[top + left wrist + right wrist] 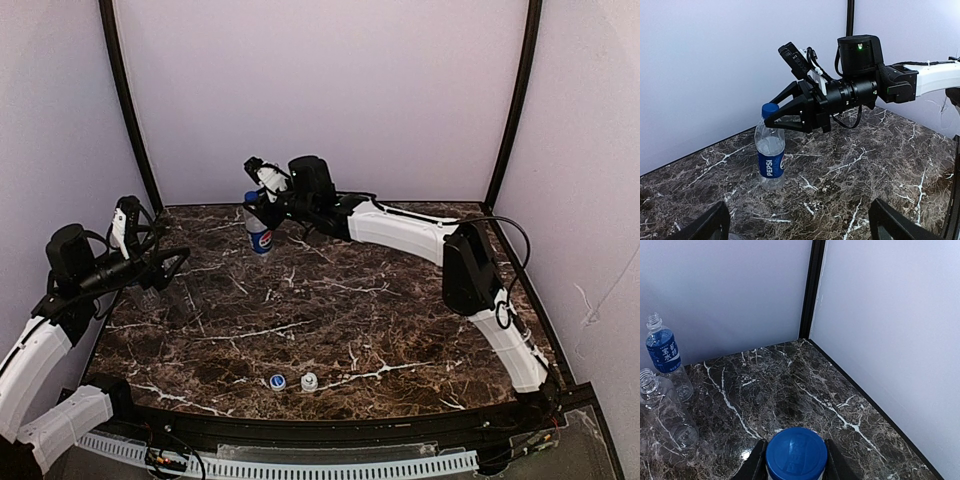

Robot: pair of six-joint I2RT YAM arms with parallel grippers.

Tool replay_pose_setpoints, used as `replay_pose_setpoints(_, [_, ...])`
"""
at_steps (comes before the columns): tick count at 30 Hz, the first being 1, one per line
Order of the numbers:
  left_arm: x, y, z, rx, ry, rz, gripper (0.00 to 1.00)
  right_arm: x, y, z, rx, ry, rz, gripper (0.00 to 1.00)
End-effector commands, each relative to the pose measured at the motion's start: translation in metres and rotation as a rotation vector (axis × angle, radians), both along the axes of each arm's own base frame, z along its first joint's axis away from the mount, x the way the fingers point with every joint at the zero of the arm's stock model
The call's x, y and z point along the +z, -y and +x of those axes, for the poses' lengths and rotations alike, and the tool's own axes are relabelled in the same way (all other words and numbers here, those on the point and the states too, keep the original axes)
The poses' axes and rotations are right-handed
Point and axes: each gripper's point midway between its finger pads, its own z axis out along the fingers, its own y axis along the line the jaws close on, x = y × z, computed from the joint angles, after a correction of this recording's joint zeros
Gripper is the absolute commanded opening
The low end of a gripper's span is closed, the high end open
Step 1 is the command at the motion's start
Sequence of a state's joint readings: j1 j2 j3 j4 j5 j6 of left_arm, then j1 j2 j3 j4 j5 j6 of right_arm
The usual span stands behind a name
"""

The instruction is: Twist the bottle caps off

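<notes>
The white cap [309, 381] and the blue-and-white cap [277, 381] lay off on the near worktop [400, 300], but the blue cap [770, 109] was on the Pepsi bottle [771, 162], right jaws clamped on that cap, left jaws wide apart.

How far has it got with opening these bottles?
Two of three look done: the banded bottle and the unlabelled bottle stand with open necks, and a blue-and-white cap and a white cap lie loose on the table. In hand: the right gripper is closed on the blue cap of the Pepsi bottle. Still to do: twisting that cap off. The left gripper is open, empty.
</notes>
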State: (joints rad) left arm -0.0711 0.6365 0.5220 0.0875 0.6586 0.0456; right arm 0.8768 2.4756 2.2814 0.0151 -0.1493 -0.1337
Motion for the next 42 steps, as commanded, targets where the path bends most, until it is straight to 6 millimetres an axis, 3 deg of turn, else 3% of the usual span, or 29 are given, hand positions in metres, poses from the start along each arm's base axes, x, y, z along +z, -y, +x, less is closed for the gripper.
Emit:
replay_pose_setpoints(1, [-0.008,0.004,-0.003,-0.031,-0.011,0.015,0.97,0.042,0.004,-0.020,0.076,0.003,0.051,0.00])
replay_pose_setpoints(4, [-0.013,0.008,-0.004,-0.049,-0.034,0.039,0.96,0.080,0.012,-0.049,0.169,-0.030,0.084,0.00])
replay_pose_setpoints(8, [-0.025,0.028,-0.014,-0.140,-0.039,0.149,0.98,0.131,0.027,-0.112,0.325,-0.053,0.136,0.00])
replay_pose_setpoints(12, [-0.025,0.050,-0.019,-0.225,-0.058,0.192,0.99,0.148,0.036,-0.166,0.377,-0.055,0.146,0.00])
replay_pose_setpoints(16, [-0.008,0.076,-0.021,-0.315,-0.043,0.171,0.99,0.163,0.039,-0.200,0.399,-0.062,0.189,0.00])
replay_pose_setpoints(20, [0.017,0.094,-0.023,-0.381,-0.005,0.112,0.99,0.170,0.042,-0.210,0.388,-0.091,0.225,0.00])
replay_pose_setpoints(24, [0.028,0.104,-0.022,-0.405,0.010,0.086,0.94,0.182,0.044,-0.219,0.401,-0.077,0.272,0.00])
replay_pose_setpoints(29, [0.027,0.114,-0.027,-0.450,-0.002,0.078,0.82,0.184,0.043,-0.217,0.396,-0.075,0.285,0.00])
replay_pose_setpoints(38, [0.029,0.125,-0.028,-0.480,0.011,0.054,0.80,0.186,0.042,-0.219,0.406,-0.081,0.300,0.00])
replay_pose_setpoints(42, [0.031,0.125,-0.027,-0.479,0.024,0.053,0.65,0.183,0.041,-0.219,0.410,-0.093,0.296,0.00])
